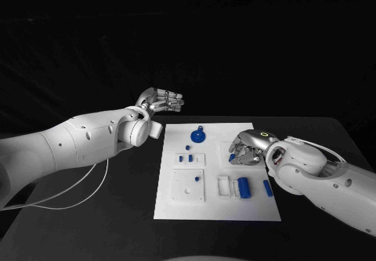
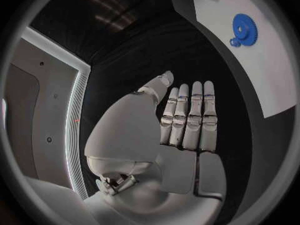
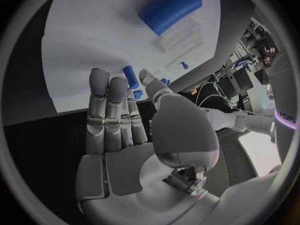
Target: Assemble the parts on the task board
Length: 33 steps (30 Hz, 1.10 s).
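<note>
The white task board [image 1: 215, 206] lies mid-table. On it are a blue gear [image 1: 198, 135], five small blue pegs [image 1: 188, 158], a thick blue cylinder [image 1: 244, 187] and a slim blue pin [image 1: 269, 188]. My right hand [image 1: 249, 148] hovers low over the board's right side. A blue peg [image 1: 232, 157] sits at its fingertips. In the right wrist view this peg [image 3: 130, 77] shows between thumb and nearest finger; whether it is pinched I cannot tell. My left hand [image 1: 161, 101] is raised off the board's far left corner, flat and holding nothing [image 2: 181, 125].
White fixture blocks [image 1: 189, 185] stand on the board's left half, and a narrow white block [image 1: 224, 186] stands beside the cylinder. A white cable [image 1: 78, 190] hangs under my left arm. Black table surrounds the board.
</note>
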Tool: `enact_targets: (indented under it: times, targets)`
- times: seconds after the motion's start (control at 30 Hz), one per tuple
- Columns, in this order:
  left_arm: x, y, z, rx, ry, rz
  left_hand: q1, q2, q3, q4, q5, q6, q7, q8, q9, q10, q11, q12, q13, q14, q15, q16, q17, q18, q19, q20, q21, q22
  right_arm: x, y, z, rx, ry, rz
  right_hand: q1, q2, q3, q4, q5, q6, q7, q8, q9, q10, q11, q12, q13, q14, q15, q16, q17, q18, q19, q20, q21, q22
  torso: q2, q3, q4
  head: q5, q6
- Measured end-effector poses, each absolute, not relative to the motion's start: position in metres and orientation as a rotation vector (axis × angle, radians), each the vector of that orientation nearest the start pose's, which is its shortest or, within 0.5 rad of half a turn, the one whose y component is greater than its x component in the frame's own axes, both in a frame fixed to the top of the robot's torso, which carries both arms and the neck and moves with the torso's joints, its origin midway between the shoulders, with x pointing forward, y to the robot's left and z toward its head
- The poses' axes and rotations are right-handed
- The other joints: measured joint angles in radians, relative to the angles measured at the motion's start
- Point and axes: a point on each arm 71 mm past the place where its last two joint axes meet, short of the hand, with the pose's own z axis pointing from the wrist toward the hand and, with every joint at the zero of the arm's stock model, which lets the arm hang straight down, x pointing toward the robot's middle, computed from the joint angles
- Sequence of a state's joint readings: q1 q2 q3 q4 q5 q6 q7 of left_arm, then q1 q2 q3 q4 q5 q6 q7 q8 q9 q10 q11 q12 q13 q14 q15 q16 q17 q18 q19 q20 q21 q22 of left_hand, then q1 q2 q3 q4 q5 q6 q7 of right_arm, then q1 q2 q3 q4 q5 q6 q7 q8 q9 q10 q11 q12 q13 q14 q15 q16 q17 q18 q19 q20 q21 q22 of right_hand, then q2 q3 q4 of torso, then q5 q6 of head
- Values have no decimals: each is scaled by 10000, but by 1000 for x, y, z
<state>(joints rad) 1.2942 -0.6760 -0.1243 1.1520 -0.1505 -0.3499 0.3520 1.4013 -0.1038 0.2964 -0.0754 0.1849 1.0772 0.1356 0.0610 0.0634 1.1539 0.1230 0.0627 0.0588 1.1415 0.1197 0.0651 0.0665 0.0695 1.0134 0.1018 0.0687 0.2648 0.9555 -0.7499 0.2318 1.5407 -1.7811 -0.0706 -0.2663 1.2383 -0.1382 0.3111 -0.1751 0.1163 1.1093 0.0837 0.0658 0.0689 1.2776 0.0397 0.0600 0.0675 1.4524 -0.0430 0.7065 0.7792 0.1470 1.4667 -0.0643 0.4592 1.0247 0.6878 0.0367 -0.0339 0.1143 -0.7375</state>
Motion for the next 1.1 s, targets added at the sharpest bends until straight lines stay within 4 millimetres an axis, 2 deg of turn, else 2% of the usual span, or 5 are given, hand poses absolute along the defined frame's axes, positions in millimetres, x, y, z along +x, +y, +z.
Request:
enact_targets:
  times: [0.13, 0.33, 0.73, 0.97, 1.1]
  targets:
    - [561, 240, -175, -9394, 13918, -12408, 0, 0, 0, 0, 0, 0, 0, 0, 0, 0, 0, 0, 0, 0, 0, 0, 0, 0, 0, 0, 0, -6, 471, -156, -214, -2977, 17682, 4968, -39, 40, 1080, -209, -464, 283, 27, 0, 0, 347, -76, 0, 1, 37, -35, 0, 53, -8, -2, -3, 252, 116, -1, 0, 0, 0, -14]
    - [561, 240, -176, -9392, 13930, -12422, 0, 0, -36, 35, 0, 0, 0, 0, 0, 0, 0, 0, 0, 0, 0, 0, 0, 0, 0, 0, 0, -125, 470, -153, -216, -3062, 17570, 4965, -173, -12, 2390, -276, -590, 450, 57, 0, 0, 415, -112, 0, 1, 37, -35, 42, 115, -84, 1, -74, 363, 223, -2, 0, 0, 8, -35]
    - [561, 240, -176, -9391, 13950, -12438, 0, 0, -35, 35, 0, 0, 0, 0, 0, 0, 0, 0, 0, 0, 0, 0, 0, 0, 0, 0, 0, -125, 470, -151, -218, -3104, 17400, 4912, -239, 54, 2890, -142, -591, 861, 35, -2, 8, 593, -151, -2, 22, 12, -66, 40, 150, -139, 2, -73, 402, 305, -6, -7, 3, 12, -82]
    - [561, 240, -176, -9392, 13959, -12445, 0, 0, -35, 35, 0, 0, 0, 0, 0, 0, 0, 0, 0, 0, 0, 0, 0, 0, 0, 0, 0, -168, 470, -150, -219, -3069, 17272, 4863, -346, 154, 3611, -229, -609, 1206, -14, -61, 35, 885, -256, -9, 147, 37, -150, 38, 186, -274, 0, -181, 498, 412, -4, -5, 3, 2, -88]
    - [561, 240, -176, -9393, 13965, -12449, 0, 0, -35, 35, 0, 0, 0, 0, 0, 0, 0, 0, 0, 0, 0, 0, 0, 0, 0, 0, 0, -168, 470, -150, -219, -3046, 17194, 4832, -529, 75, 4073, -359, 88, 1366, -68, -65, 123, 1024, -257, 15, 218, 27, -177, 38, 200, -329, -7, -189, 558, 491, -2, -2, 3, -4, -87]
